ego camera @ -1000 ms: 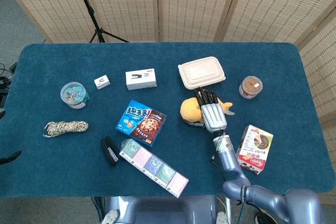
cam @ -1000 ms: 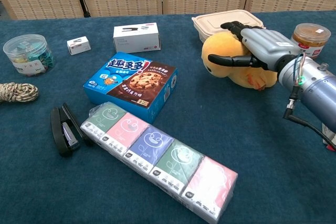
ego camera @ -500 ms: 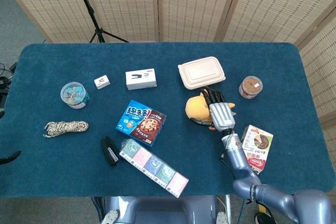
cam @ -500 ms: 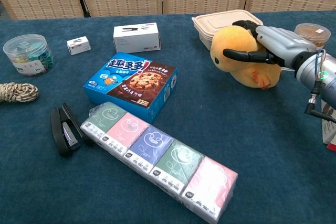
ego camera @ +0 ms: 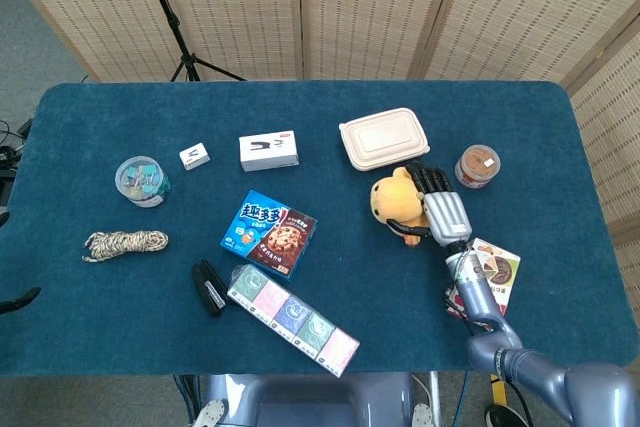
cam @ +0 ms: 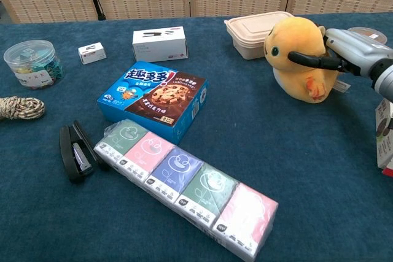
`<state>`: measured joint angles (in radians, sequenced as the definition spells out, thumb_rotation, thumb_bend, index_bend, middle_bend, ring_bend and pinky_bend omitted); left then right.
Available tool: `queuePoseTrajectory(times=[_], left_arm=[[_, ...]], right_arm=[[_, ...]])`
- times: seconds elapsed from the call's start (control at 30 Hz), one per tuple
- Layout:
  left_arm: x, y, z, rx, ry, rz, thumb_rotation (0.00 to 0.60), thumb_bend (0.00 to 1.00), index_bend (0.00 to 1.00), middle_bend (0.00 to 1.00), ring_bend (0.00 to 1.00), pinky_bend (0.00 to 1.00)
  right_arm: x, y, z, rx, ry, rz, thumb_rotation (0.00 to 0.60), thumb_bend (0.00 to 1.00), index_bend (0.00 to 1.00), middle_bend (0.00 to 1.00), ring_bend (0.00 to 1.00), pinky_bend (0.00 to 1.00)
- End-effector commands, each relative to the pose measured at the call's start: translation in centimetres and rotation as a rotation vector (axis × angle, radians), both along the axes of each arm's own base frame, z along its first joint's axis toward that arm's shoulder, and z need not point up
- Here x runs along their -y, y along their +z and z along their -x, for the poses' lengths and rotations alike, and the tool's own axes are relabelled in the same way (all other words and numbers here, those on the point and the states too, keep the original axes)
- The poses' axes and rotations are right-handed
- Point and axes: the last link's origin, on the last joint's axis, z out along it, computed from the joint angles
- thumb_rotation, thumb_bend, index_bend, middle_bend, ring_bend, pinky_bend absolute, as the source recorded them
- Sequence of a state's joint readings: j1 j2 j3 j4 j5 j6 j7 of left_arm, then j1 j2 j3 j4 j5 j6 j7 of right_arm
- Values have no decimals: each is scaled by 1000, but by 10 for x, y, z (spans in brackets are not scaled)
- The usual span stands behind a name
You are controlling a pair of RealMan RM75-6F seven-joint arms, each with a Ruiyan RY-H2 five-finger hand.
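Right robot hand (cam: 344, 58) is wrapped around the yellow plush chick (cam: 299, 56), thumb across its front, other fingers behind. Chick is upright, with the desk (ego camera: 120, 297) below it, just in front of the beige clamshell box (ego camera: 384, 138), with the small lidded jar (ego camera: 478, 165) off to its right. I can't tell if its base is touching the cloth or just off it.

Step in hand, as I read it: grasp done, chick being carried or repositioned. Next move needs a firm hold on soft fabric and a path that misses the clamshell box and the snack carton (ego camera: 488, 275) beside the forearm.

Left robot hand shows only its fingertips, at the left edge of the head view.
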<state>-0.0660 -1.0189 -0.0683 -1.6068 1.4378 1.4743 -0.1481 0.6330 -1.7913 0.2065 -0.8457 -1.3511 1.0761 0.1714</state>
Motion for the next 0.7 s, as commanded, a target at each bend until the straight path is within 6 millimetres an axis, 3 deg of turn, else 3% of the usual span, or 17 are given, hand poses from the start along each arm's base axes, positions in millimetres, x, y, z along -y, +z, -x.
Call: queuePoseTrajectory(times=[0.03, 0.17, 0.53, 0.7], left_arm=[[0, 0, 0, 0, 1, 0, 600, 0, 0, 0, 0, 0], [-1, -1, -1, -4, 1, 3, 600, 0, 0, 0, 0, 0], [-1, -3, -2, -8, -1, 4, 600, 0, 0, 0, 0, 0], [-1, -3, -2, -8, 0, 5, 600, 0, 0, 0, 0, 0]], right_arm=[[1, 1, 4, 12, -12, -3, 36, 0, 0, 0, 0, 0], [-1, 1, -4, 49, 9, -8, 35, 0, 0, 0, 0, 0], [-7, -6, -55, 80, 129, -6, 36, 0, 0, 0, 0, 0], [-3, -19, -79, 72, 147, -4, 37, 0, 0, 0, 0, 0]])
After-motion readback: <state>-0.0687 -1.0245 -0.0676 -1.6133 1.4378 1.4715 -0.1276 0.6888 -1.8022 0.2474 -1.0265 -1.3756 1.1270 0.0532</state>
